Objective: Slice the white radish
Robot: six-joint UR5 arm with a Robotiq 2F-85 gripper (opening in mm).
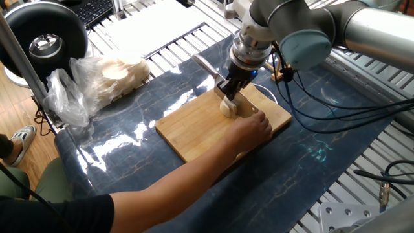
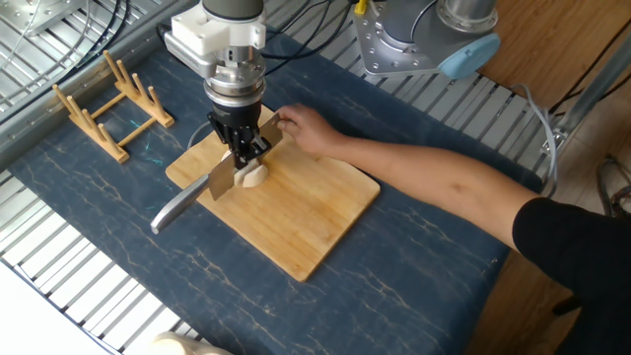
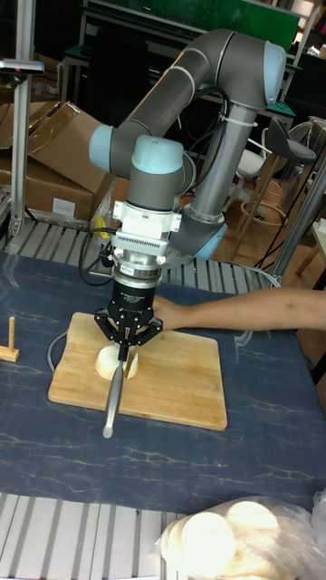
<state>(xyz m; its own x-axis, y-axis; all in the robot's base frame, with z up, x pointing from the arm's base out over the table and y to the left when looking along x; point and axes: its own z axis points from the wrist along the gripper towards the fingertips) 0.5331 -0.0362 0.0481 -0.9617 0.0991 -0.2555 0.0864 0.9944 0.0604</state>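
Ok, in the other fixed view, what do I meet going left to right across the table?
Pale wooden slotted dish rack → grey metal knife handle → black claw gripping the knife above the cream-white radish chunk → person's bare hand → black-sleeved shoulder.

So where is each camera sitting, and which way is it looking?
One fixed view: high on the person's side, looking across the rectangular wooden cutting board at the grey robot arm; the person's hand reaches in.
The other fixed view: high on the opposite side, looking down at the end effector gripping the steel knife.
Tall fixed view: low, facing the arm head-on, with the knife handle pointing at the camera.
All share the cream-white radish chunk.
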